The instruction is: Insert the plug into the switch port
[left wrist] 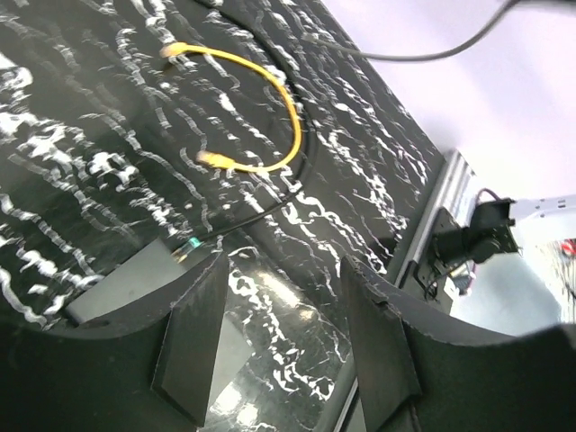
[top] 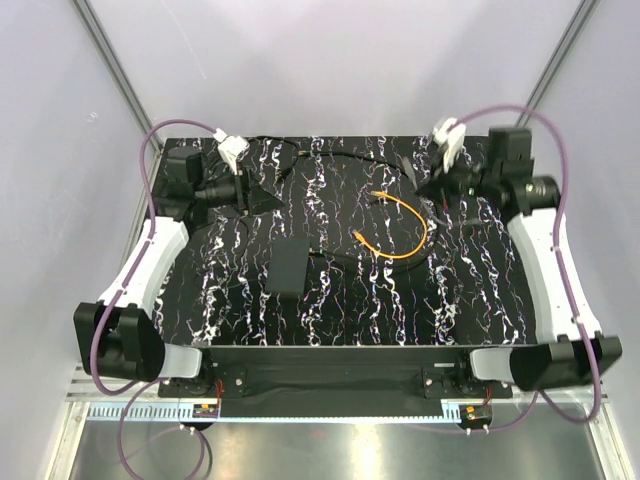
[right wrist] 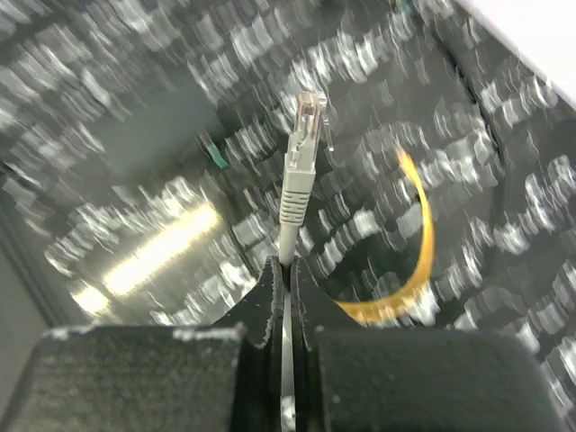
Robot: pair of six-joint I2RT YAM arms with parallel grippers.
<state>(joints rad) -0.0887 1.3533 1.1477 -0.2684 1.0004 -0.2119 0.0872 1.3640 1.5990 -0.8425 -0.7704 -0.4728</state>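
Observation:
The switch is a flat matte-black box (top: 290, 265) lying mid-table. It also shows in the left wrist view (left wrist: 112, 288), with a small green piece (left wrist: 187, 245) at its thin edge, and blurred in the right wrist view (right wrist: 153, 126). My right gripper (right wrist: 286, 265) is shut on a grey cable just behind its plug (right wrist: 301, 157). The plug points forward, above the table and apart from the box. In the top view this gripper (top: 428, 186) is at the back right. My left gripper (left wrist: 283, 288) is open and empty, at the back left in the top view (top: 258, 200).
A loose yellow patch cable (top: 405, 225) curls on the marbled black table (top: 200, 290) right of centre; it also shows in the left wrist view (left wrist: 270, 99). A thin black cord (top: 360, 262) runs from the box toward the back. Pale walls enclose the table.

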